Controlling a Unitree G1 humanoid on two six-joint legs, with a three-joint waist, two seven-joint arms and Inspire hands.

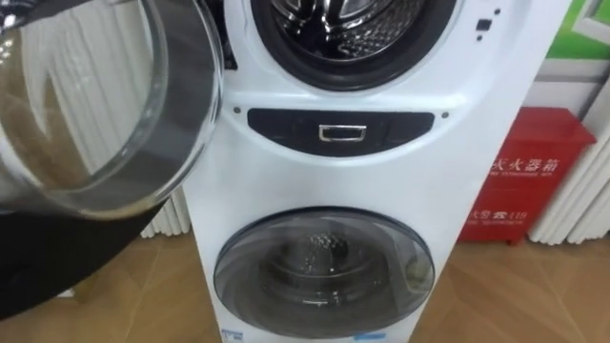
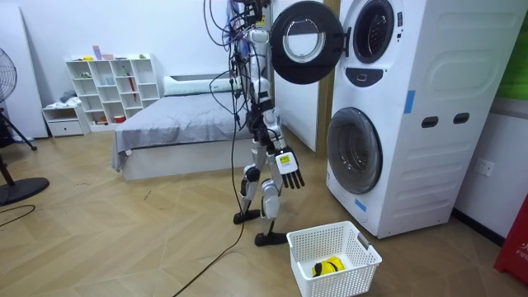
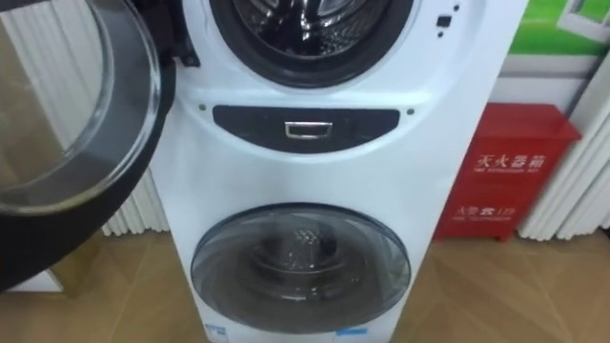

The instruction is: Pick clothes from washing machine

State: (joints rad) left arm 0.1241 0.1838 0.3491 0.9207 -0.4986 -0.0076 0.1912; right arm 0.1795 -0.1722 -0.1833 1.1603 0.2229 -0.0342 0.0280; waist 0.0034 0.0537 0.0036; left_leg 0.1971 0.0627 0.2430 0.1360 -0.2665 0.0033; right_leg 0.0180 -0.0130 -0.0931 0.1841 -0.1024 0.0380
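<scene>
Room view, right robot hand [image 2: 289, 169] hanging spread, yellow cloth [image 2: 328, 266] in basket [image 2: 338, 283] below, well apart.

The white stacked washing machine [image 1: 381, 181] runs off the top and bottom edges of the eye views. Of its 2 drums, the upper round steel drum opening [image 1: 353, 38] shows just its lower half, and whether cloth lies inside cannot be told. Its open round glass door with black rim [image 1: 105, 105] is cut by the left edge. In the room view, a yellow-and-black item [image 2: 328, 266] in the white plastic lattice basket [image 2: 355, 279] is too small to identify.
</scene>
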